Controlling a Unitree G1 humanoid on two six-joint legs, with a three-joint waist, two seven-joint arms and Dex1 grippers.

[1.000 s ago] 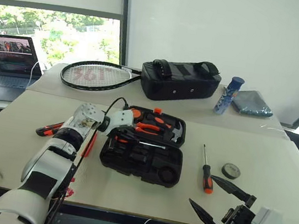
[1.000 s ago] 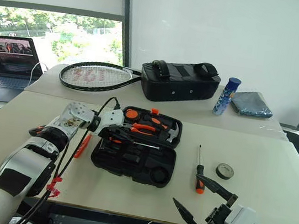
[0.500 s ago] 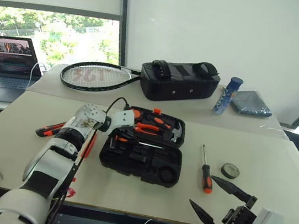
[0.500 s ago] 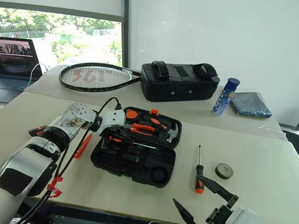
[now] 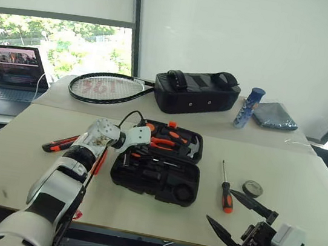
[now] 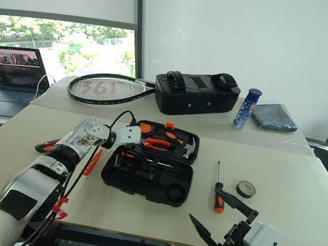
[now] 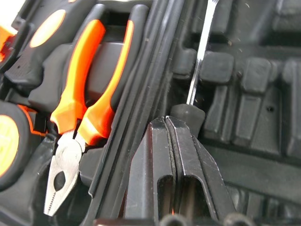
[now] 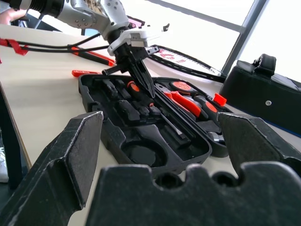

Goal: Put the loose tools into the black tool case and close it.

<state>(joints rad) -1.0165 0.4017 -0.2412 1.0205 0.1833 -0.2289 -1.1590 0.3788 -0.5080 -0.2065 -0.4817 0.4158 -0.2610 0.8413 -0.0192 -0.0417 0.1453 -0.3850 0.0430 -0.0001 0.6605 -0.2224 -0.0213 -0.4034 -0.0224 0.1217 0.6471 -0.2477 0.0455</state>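
The open case (image 5: 156, 166) lies mid-table. The left hand (image 8: 149, 90), fingers pressed together, tips down over a screwdriver (image 7: 201, 61) lying in its slots. The right hand (image 5: 237, 222) hovers wide at the near edge, by another screwdriver (image 5: 226, 187) and the tape (image 5: 252, 188).

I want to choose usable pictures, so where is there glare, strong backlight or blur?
Head views: the bright window behind the open laptop is washed out. Right wrist view: the window behind is blown out, and the right hand's own black fingers are blurred. Left wrist view: the orange-handled pliers are fairly sharp.
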